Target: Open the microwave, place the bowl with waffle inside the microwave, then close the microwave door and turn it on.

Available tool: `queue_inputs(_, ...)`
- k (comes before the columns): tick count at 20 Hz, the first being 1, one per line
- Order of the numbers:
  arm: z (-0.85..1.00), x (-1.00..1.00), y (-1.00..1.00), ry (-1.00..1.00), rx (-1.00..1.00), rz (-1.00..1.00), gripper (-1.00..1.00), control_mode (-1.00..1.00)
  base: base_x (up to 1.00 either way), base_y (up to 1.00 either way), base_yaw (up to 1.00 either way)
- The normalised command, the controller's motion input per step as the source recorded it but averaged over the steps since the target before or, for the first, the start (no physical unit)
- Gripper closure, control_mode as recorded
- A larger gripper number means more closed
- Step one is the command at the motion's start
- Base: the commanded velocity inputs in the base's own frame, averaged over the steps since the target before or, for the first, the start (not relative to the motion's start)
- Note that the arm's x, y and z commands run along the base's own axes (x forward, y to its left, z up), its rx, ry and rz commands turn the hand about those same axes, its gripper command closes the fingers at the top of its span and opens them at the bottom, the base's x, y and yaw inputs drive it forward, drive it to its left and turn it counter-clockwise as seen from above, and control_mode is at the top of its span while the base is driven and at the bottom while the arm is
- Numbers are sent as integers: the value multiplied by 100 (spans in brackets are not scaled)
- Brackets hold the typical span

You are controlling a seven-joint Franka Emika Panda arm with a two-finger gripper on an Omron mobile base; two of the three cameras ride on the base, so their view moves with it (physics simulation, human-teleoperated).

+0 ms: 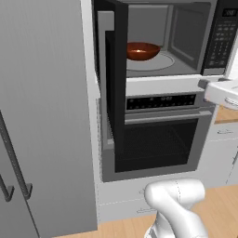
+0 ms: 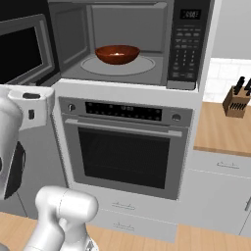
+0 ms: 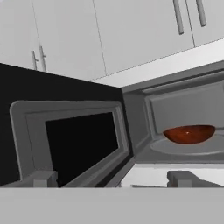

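The microwave [image 2: 188, 44] stands open, its grey cavity and keypad panel [image 1: 222, 39] in plain sight. The reddish-brown bowl [image 1: 142, 51] [image 2: 117, 54] [image 3: 190, 134] rests on the round glass turntable [image 2: 117, 65] inside; the waffle in it cannot be made out. The microwave door [image 1: 116, 93] [image 2: 22, 49] [image 3: 78, 140] is swung wide to the left, dark window facing out. My gripper [image 3: 113, 179] is open and holds nothing. It hovers outside the cavity, in front of and below the opening, between door and bowl.
A steel oven [image 2: 127, 147] with a bar handle sits directly under the microwave. A knife block [image 2: 237, 100] stands on the wooden counter [image 2: 220, 130] to the right. A tall grey cabinet [image 1: 46, 116] flanks the left, and upper cabinets [image 3: 131, 35] hang above.
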Motion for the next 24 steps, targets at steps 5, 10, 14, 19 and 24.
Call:
queue_inputs(5,6,-63,23,-18,-1,6,-100,-100,0,0,0)
queue_inputs(10,0,-61,13,-22,0,2,-100,-100,0,0,0)
queue_inputs(14,11,-61,6,-28,0,1,-100,-100,0,0,0)
queue_inputs(19,10,-33,55,-20,-4,0,-100,-100,0,0,0)
queue_inputs(24,0,-40,66,-7,-13,0,-100,-100,0,0,0)
